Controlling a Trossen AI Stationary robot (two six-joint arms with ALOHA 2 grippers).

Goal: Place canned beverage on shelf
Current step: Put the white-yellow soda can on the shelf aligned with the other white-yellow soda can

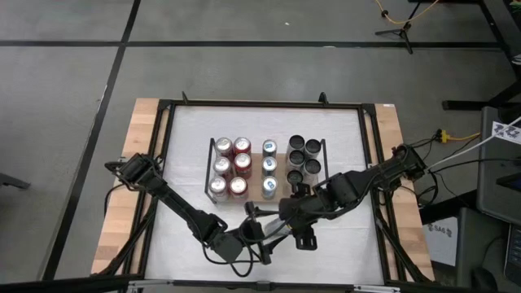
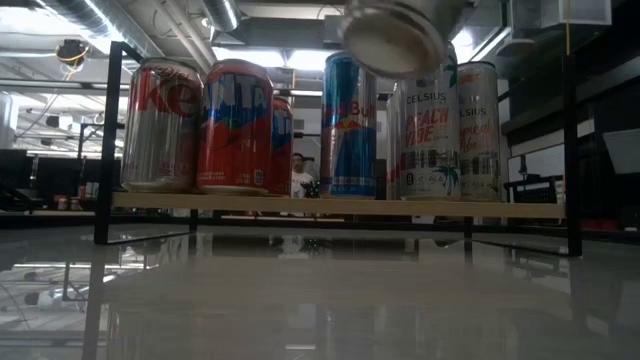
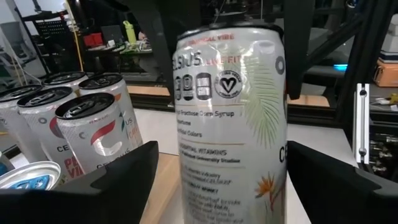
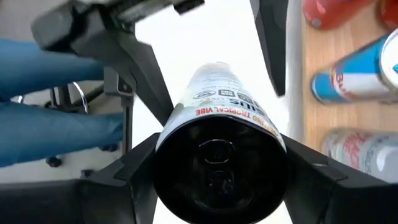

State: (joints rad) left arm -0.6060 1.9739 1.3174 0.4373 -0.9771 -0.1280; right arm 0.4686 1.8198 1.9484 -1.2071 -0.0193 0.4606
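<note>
Right tool (image 4: 217, 180): clamped on a white can (image 4: 221, 106) from above, its black top toward the wrist camera; can held in the air, off the counter (image 1: 342, 244), just in front of the shelf (image 1: 252, 183).

Left tool (image 3: 217, 180): fingers (image 3: 124, 177) apart on either side of the same can, not pressing it.

Can: white, palm-leaf print, "TROPICAL VIBE" lettering.

Shelf: light wooden board with black end rails, at the counter's middle. Carries red and silver cans (image 1: 230, 167), blue cans (image 1: 269, 167), and black-topped white cans (image 1: 304, 156) nearest the held can.
</note>
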